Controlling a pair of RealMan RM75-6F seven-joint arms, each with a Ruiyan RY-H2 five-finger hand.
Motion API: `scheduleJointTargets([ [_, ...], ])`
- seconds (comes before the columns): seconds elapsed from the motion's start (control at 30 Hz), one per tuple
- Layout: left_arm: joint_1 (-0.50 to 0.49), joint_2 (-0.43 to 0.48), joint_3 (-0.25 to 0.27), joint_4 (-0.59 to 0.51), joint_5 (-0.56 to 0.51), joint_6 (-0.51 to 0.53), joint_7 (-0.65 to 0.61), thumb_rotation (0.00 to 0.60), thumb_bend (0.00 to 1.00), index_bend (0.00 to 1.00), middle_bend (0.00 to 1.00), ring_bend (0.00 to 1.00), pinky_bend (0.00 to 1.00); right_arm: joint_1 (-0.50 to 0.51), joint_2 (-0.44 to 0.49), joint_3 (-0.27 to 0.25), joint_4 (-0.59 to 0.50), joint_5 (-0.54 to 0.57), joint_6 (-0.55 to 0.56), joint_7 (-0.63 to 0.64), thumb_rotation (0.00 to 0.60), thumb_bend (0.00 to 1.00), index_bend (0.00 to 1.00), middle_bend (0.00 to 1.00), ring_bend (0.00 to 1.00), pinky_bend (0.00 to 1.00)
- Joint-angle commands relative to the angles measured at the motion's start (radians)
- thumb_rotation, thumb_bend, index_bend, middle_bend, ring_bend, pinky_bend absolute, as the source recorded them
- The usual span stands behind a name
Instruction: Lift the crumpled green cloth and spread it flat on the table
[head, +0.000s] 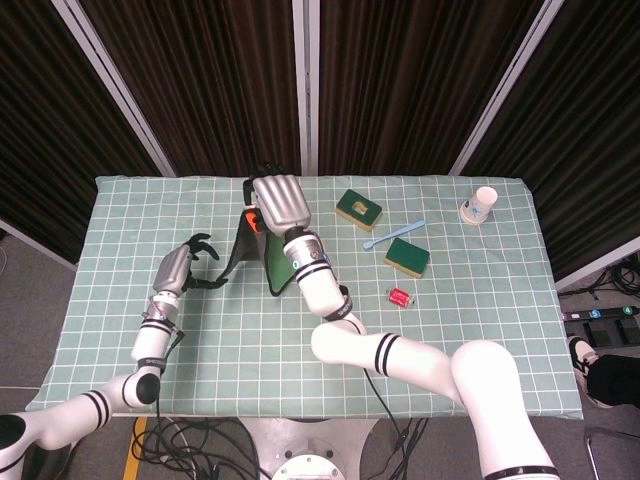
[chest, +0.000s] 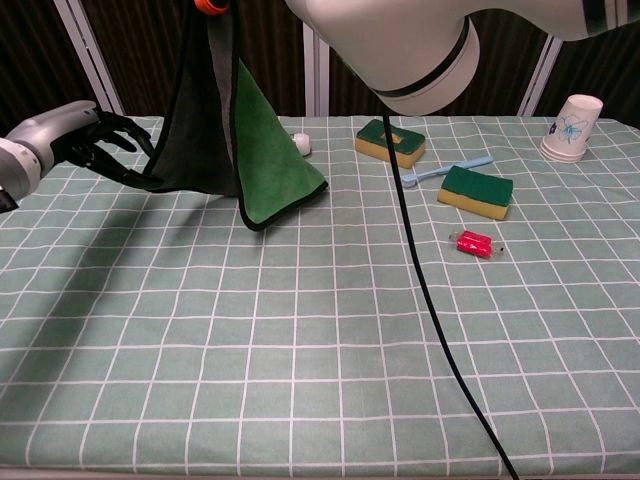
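The green cloth (head: 262, 258) hangs in a tall fold from my right hand (head: 280, 203), which grips its top above the table's back left. In the chest view the cloth (chest: 262, 150) shows a dark side and a bright green side, and its lowest tip touches the table. That view cuts off my right hand; only its arm (chest: 400, 45) shows. My left hand (head: 180, 268) is at the cloth's lower left corner. Its fingers (chest: 118, 135) are still open, with one fingertip at that corner.
Two green-and-yellow sponges (head: 358, 209) (head: 407, 257), a blue spoon (head: 393, 235), a red wrapped item (head: 400, 296) and a paper cup (head: 483, 204) lie to the right. A small white object (chest: 301, 144) sits behind the cloth. A black cable (chest: 430, 300) hangs over the table's middle.
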Motion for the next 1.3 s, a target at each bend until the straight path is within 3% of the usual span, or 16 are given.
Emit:
scheduleJointTargets([
  [0.03,0.002,-0.014,-0.015,-0.004,-0.014,0.021,-0.002,0.587,0.22,0.62,0.3,0.25,0.34,-0.024,0.021,-0.012,-0.039,-0.015,0.011,0.016,0.6,0.47,0.75,0.34,0.17,0.21],
  [0.27,-0.009,-0.059,-0.025,0.053,0.023,0.055,-0.039,0.6,0.4,0.81,0.42,0.3,0.35,-0.113,0.094,-0.038,-0.191,-0.048,0.04,0.071,0.6,0.48,0.76,0.34,0.17,0.21],
  [0.4,0.024,-0.042,-0.014,0.028,0.084,0.116,-0.096,0.6,0.47,0.83,0.43,0.3,0.35,-0.188,0.157,-0.07,-0.296,-0.087,0.059,0.115,0.6,0.49,0.75,0.34,0.17,0.21],
  [0.63,0.07,0.065,0.006,-0.101,0.186,0.207,-0.108,0.6,0.48,0.83,0.44,0.3,0.35,-0.332,0.316,-0.104,-0.493,-0.16,0.061,0.238,0.6,0.49,0.75,0.34,0.17,0.21],
  [0.73,0.069,0.103,-0.003,-0.141,0.206,0.226,-0.097,0.6,0.48,0.83,0.44,0.3,0.35,-0.367,0.371,-0.104,-0.529,-0.186,0.034,0.296,0.6,0.49,0.76,0.34,0.17,0.21],
  [1.0,-0.002,0.117,-0.076,-0.089,0.166,0.194,-0.053,0.6,0.47,0.83,0.44,0.3,0.35,-0.351,0.384,-0.09,-0.416,-0.274,-0.05,0.436,0.6,0.49,0.77,0.34,0.17,0.2],
  [1.3,-0.121,0.057,-0.13,0.124,0.124,0.129,-0.035,0.6,0.47,0.83,0.44,0.3,0.35,-0.268,0.282,-0.065,-0.122,-0.385,-0.132,0.665,0.6,0.49,0.77,0.35,0.17,0.19],
])
